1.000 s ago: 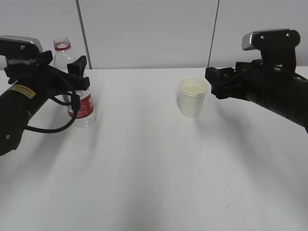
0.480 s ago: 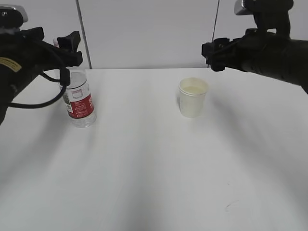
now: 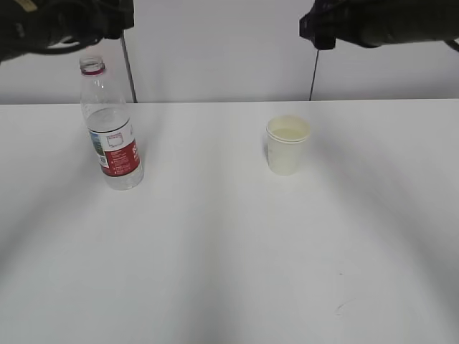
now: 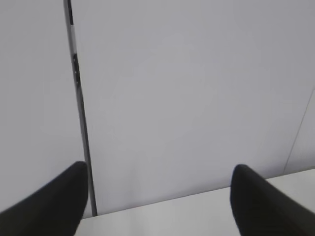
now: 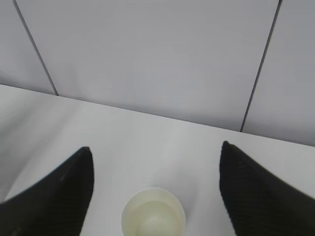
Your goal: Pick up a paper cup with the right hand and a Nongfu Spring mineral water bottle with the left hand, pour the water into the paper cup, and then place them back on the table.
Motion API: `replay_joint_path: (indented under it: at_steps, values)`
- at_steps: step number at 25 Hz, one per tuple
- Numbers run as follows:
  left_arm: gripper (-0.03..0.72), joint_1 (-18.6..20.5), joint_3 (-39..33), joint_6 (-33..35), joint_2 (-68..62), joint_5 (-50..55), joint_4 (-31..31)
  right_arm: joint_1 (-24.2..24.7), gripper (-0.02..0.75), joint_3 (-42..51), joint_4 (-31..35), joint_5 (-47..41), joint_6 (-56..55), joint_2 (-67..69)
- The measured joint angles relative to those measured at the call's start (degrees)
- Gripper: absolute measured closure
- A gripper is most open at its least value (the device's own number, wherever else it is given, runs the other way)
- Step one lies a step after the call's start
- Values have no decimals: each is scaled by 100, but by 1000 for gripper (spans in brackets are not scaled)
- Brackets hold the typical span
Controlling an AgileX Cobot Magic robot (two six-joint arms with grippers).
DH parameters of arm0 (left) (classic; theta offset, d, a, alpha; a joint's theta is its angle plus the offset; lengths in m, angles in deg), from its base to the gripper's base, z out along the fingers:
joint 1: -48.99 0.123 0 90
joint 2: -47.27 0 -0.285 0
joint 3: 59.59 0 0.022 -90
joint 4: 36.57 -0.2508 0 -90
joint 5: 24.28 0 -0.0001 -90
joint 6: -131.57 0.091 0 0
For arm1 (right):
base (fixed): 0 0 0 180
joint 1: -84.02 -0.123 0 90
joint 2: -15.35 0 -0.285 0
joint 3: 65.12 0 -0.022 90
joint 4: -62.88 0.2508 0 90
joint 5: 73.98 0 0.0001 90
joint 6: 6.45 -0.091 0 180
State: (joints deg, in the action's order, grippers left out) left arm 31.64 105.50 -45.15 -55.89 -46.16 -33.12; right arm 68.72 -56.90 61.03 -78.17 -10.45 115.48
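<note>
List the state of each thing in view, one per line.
paper cup: upright on the table, liquid inside.
Nongfu Spring mineral water bottle: upright, uncapped, partly full.
left hand: raised, jaws open, empty.
right hand: raised above the cup, jaws open, empty.

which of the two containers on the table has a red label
The Nongfu Spring mineral water bottle, tall and clear on the left; the paper cup is plain cream-white.

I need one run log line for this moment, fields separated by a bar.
left pincer: open, raised, empty | right pincer: open, raised above paper cup | bottle: upright on table | cup: holds water
</note>
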Motion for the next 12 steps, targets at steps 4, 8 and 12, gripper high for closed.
replay_joint_path:
  at_steps: [4,8,12]
  values:
    - [144,61,913,0,13,1368,0,0,146,-577,0,-815,0,0]
    - [144,235,1858,0,13,2914,0,0,146,-1278,0,-1886,0,0]
    - [144,471,2868,0,13,4597,-17,0,146,-2015,0,-3035,0,0]
